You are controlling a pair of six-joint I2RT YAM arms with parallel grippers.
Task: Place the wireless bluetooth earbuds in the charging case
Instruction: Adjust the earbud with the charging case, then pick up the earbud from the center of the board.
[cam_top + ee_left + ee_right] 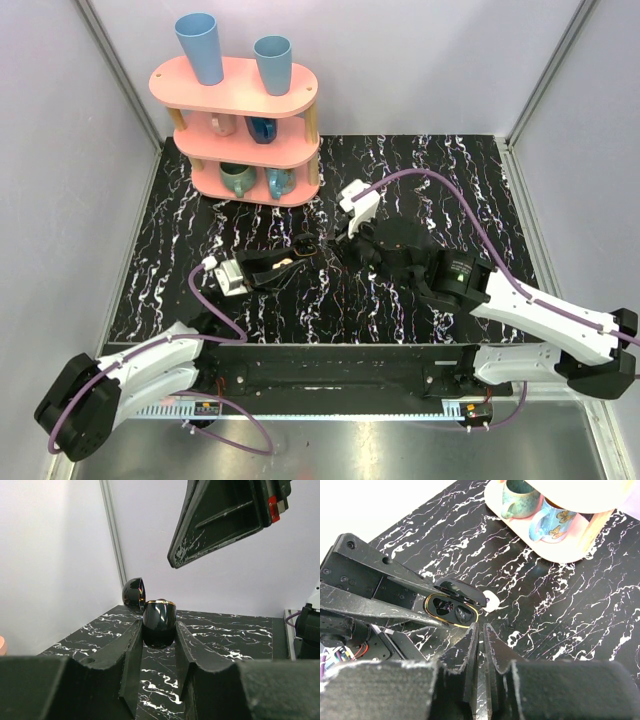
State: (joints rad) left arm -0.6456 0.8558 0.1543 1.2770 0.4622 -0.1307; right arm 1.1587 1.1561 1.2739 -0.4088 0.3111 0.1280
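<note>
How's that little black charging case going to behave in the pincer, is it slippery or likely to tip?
The charging case looks glossy and rounded, so it could slip or twist in the left pincer. Its open lid hangs to one side, so it probably tips that way if released. It looks small, likely light, so a nudge may shift it.

Pink three-tier rack (238,97) stood at back-left of black marbled table (420,170).
Two blue tumblers (200,47) stood on its top; four mugs (238,178) sat on the two lower tiers.
</note>
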